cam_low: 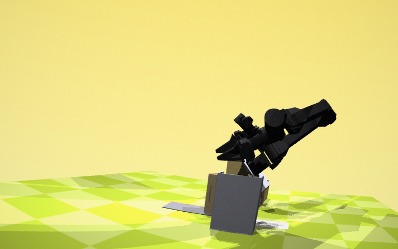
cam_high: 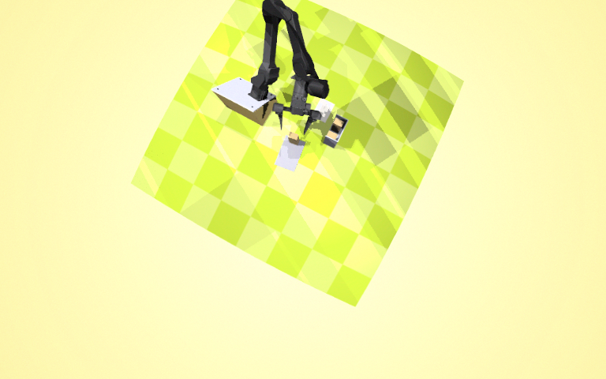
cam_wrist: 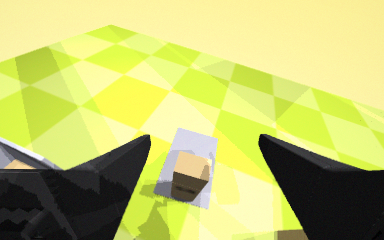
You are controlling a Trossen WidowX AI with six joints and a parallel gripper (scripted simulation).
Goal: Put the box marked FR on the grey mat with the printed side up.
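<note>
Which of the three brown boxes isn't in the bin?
The brown box standing on the grey mat; the other two are inside the grey bin.

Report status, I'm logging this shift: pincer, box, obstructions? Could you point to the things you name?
Pincer [cam_high: 293, 130] [cam_low: 217, 154] [cam_wrist: 204, 139] open, nothing held. Box [cam_high: 293, 137] [cam_low: 209, 192] [cam_wrist: 190, 173] upright on grey mat [cam_high: 288, 156] [cam_low: 183, 207] [cam_wrist: 197, 141], code unreadable. Nothing seen between pincer and box.

matt cardboard-like box [cam_high: 293, 137] [cam_low: 208, 192] [cam_wrist: 191, 175], smooth matt grey bin [cam_high: 331, 143] [cam_low: 236, 204], dark plastic-looking arm [cam_high: 303, 52] [cam_low: 305, 115]
</note>
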